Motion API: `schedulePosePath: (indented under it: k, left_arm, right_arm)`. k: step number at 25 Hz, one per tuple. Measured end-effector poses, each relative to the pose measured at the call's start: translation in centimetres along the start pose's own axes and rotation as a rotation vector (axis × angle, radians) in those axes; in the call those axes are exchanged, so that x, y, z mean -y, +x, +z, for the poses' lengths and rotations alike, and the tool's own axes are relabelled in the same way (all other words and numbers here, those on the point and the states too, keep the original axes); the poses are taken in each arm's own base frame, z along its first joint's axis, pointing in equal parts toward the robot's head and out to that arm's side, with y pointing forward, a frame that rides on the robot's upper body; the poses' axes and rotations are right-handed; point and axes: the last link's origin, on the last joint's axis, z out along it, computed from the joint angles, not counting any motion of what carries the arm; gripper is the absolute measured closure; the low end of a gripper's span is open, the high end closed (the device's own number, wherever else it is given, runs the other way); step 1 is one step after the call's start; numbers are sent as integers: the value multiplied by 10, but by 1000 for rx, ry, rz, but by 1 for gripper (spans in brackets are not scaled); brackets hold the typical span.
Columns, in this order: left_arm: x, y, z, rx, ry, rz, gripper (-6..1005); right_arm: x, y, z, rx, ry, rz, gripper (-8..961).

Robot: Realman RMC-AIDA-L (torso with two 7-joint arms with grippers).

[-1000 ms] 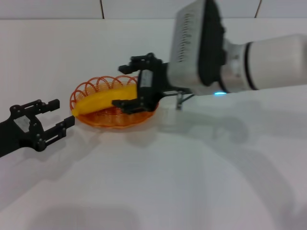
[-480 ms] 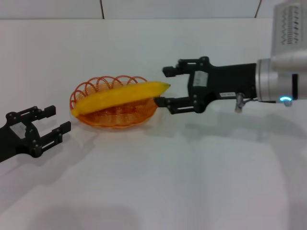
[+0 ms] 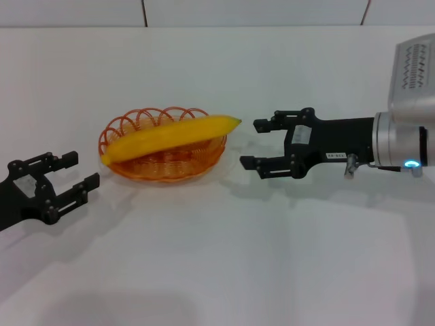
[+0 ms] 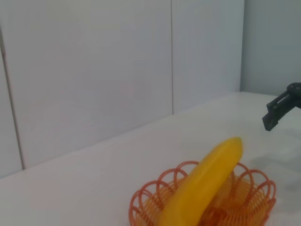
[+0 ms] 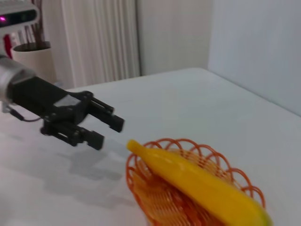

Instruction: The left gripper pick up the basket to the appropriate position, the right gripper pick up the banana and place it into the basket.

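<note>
The orange wire basket [image 3: 170,168] sits on the white table, left of centre. The yellow banana [image 3: 170,136] lies across it, its pointed end sticking out over the right rim. My right gripper [image 3: 253,144] is open and empty, a short way right of the banana's tip, not touching it. My left gripper [image 3: 81,170] is open and empty, left of the basket and a little nearer to me, apart from it. The left wrist view shows the basket [image 4: 141,207], the banana [image 4: 207,179] and the right gripper [image 4: 277,110] farther off. The right wrist view shows the banana [image 5: 197,181], the basket [image 5: 141,188] and the left gripper [image 5: 108,133].
The white table [image 3: 217,258] stretches to a tiled wall at the back. A white curtain or radiator [image 5: 99,42] and a plant pot [image 5: 33,59] stand beyond the table's far side in the right wrist view.
My right gripper has let go of the banana and drawn back to the right. The banana now lies across the basket. My left gripper dropped slightly and then stayed put.
</note>
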Motion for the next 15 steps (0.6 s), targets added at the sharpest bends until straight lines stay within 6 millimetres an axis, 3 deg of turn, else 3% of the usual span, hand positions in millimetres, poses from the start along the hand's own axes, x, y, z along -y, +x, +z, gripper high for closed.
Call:
schedulePosePath:
  k: [15]
  left_arm:
    - [-2,-6,-1,16,1,-23,428]
  right_arm:
    - [2,20,-1,-46,27,55,180]
